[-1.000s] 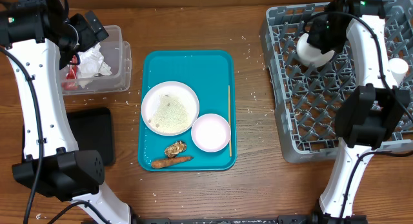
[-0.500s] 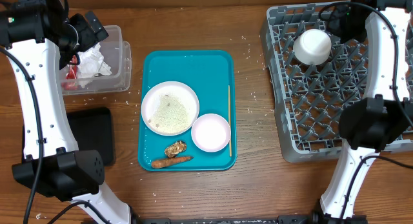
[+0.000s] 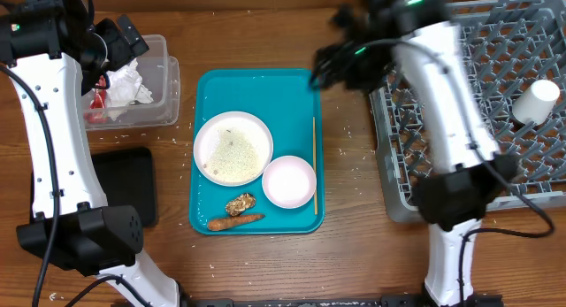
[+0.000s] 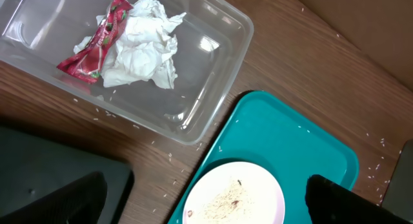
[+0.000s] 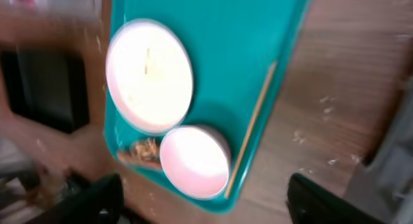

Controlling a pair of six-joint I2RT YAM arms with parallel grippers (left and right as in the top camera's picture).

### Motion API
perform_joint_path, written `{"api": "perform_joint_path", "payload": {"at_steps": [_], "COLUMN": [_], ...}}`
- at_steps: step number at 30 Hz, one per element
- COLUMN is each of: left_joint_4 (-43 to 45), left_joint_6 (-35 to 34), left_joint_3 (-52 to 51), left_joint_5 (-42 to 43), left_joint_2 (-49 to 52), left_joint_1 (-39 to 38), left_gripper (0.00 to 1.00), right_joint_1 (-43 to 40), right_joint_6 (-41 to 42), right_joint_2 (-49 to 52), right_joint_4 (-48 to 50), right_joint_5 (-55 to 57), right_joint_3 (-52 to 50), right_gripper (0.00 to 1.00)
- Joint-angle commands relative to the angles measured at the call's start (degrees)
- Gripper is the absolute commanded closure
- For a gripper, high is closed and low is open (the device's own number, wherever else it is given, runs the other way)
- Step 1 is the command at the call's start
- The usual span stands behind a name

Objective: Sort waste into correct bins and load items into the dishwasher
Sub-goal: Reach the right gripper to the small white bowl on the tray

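Note:
On the teal tray (image 3: 256, 90) lie a white plate (image 3: 233, 148) strewn with rice, a pinkish white bowl (image 3: 289, 181), a brown food chunk (image 3: 240, 203) and an orange carrot piece (image 3: 235, 221). The clear tub (image 3: 164, 72) holds the crumpled napkin (image 3: 128, 84) and red wrapper (image 3: 95, 99). A white cup (image 3: 537, 102) lies in the grey rack (image 3: 495, 165). My left gripper (image 3: 119, 43) hovers open over the tub's far side; its wrist view shows napkin (image 4: 142, 43) and wrapper (image 4: 90, 50). Open and empty, my right gripper (image 3: 334, 66) hangs above the tray's far right corner, with plate (image 5: 150, 75) and bowl (image 5: 193, 161) below.
A flat black tray (image 3: 124, 183) lies left of the teal tray, near the table's front. A thin wooden stick (image 3: 314, 165) rests along the teal tray's right edge. Rice grains are scattered on the wooden table (image 3: 345, 130) between the tray and the rack.
My right arm has left a white bowl in the rack and swung left over the teal tray's far right corner, jaws now open. The left arm has not moved.

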Motion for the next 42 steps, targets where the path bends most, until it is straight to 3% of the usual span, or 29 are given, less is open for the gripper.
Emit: {"api": "perform_joint_path", "payload": {"at_steps": [1,6,10,19,26,31,35,42], "left_joint_4": [0.0,0.0,0.0,0.0,0.0,0.0,0.0,0.0], "left_joint_6": [-0.6,-0.6,-0.6,-0.6,-0.6,-0.6,-0.6,-0.6], "left_joint_3": [-0.2,-0.2,-0.2,-0.2,-0.2,-0.2,-0.2,-0.2], "left_joint_5": [-0.2,-0.2,-0.2,-0.2,-0.2,-0.2,-0.2,-0.2], "left_joint_2": [-0.1,-0.1,-0.1,-0.1,-0.1,-0.1,-0.1,-0.1], "left_joint_1": [-0.1,-0.1,-0.1,-0.1,-0.1,-0.1,-0.1,-0.1], "left_gripper": [0.0,0.0,0.0,0.0,0.0,0.0,0.0,0.0], "right_joint_1": [7.4,17.7,23.5,28.6,28.7,28.7,28.7,27.5], "right_joint_6": [4.2,7.0,10.5,18.1,20.9,21.1,21.1,20.6], "right_joint_2": [-0.8,-0.8,-0.8,-0.8,-0.7,-0.7,-0.7,-0.9], "right_joint_4": [-0.1,0.7,6.6,26.6,31.5,32.0,29.6,19.1], "right_joint_5": [7.2,10.4,10.4,18.0,22.4,20.1,18.3,18.8], "right_joint_3": [-4.8,-13.5,-20.8,-34.9,-39.6,-40.1,-36.7,-23.5], "right_gripper": [0.12,0.09,0.09,0.38,0.55,0.61,0.93,0.96]}}
